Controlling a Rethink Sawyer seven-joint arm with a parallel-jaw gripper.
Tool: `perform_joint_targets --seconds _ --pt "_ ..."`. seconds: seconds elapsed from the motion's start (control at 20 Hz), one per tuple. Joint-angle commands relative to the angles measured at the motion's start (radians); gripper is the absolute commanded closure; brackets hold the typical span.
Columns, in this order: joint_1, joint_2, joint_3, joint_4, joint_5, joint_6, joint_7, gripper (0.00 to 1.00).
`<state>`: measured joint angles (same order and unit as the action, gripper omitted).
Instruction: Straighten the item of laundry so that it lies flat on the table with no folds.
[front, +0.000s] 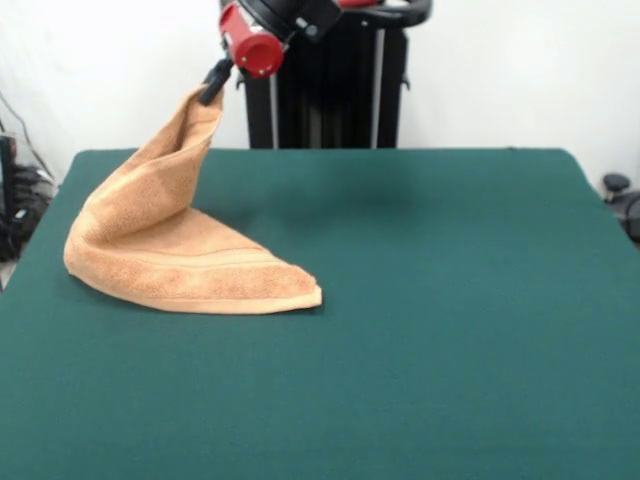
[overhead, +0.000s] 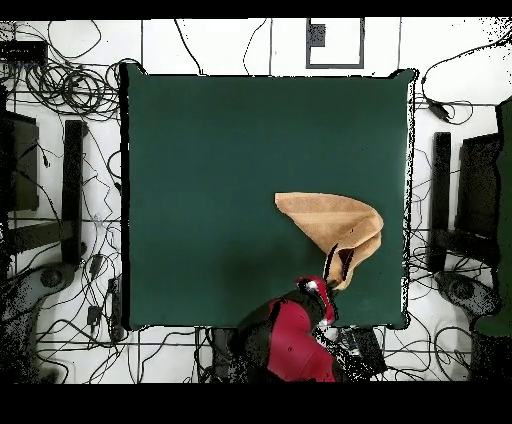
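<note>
One corner lifted, rest still folded

Pinched in the gripper at 11 o'clock of the front view: a corner of the towel. Remainder draped down onto the table, doubled over. Mid-lift, apparently. Next, likely: drag away from the folded part, then lower flat.

Orange-tan towel — woven band stripes — on dark green table; red-and-black arm.

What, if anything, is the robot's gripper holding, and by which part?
The gripper holds the orange-tan towel by one corner, lifted above the table; the rest of the towel drapes down and lies folded on the green cloth.
</note>
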<state>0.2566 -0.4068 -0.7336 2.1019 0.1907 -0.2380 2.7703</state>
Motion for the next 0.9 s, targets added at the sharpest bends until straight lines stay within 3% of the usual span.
perform_joint_targets --seconds 0.05,0.4,0.7,0.9 --pt "-0.037 -0.036 0.167 0.051 0.001 -0.07 0.168 1.0" --pt "-0.101 -0.078 0.197 0.093 -0.073 -0.128 0.153 1.0" --pt "-0.177 -0.164 0.214 0.144 -0.185 -0.145 0.121 1.0" --pt "-0.155 -0.129 0.192 0.136 -0.173 -0.173 0.121 1.0"
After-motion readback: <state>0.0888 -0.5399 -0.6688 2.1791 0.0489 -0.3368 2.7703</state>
